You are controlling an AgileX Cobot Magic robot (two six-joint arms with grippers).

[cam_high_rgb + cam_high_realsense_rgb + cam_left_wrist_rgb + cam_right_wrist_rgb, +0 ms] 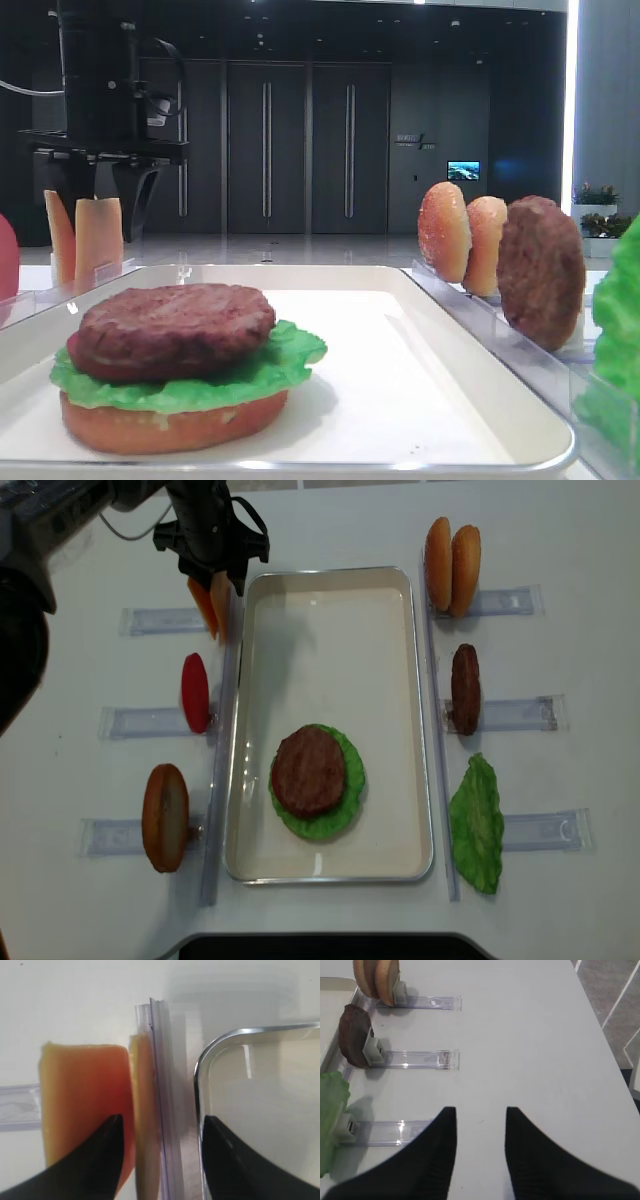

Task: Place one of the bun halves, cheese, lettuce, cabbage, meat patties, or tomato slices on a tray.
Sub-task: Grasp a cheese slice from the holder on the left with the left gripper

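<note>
Left wrist view: left pincer (pixel 160 1127) stands apart, straddling the inner of 2 upright cheese (pixel 142 1120) slices.

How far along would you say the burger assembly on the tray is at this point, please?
Done: a bun half, lettuce and a meat patty are stacked on the tray. In hand: the left gripper hangs open over the two upright cheese slices, gripping neither yet. Left: cheese, tomato slice and more bun halves remain racked.
</note>
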